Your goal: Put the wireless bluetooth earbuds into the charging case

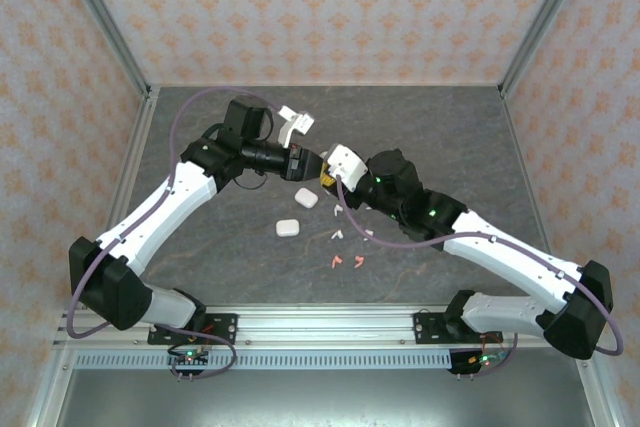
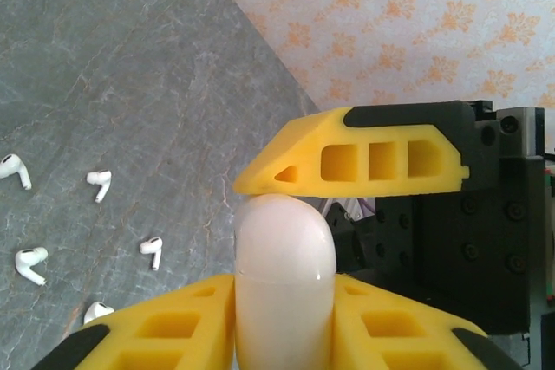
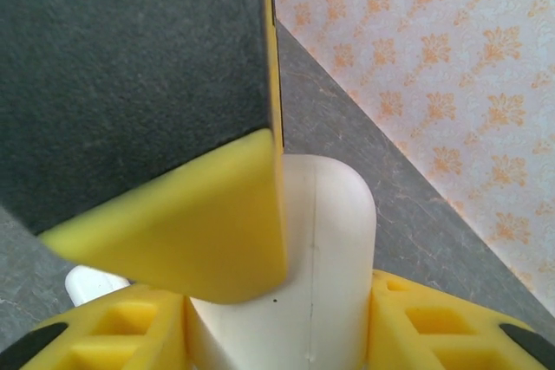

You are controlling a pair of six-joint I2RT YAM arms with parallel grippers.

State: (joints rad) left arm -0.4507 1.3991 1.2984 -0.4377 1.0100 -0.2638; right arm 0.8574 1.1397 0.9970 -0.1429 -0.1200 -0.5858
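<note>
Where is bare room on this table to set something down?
Bare table: far right, between right arm and walls; near left, beside left arm. Crowded: the middle, where left end effector and right end effector meet on a case, beside more cases and earbuds.

White rounded charging case, lid shut, held midair; white earbuds, two coral, scattered on table.

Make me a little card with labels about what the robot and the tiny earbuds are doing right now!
Held thing: white charging case
Left end effector: shut on the charging case
Right end effector: shut on the same charging case, from the other side
White earbuds: loose on the table, none in a case
Pink earbuds: two, lying close together, nearer the arm bases
Other case: resting on the table, untouched
</note>
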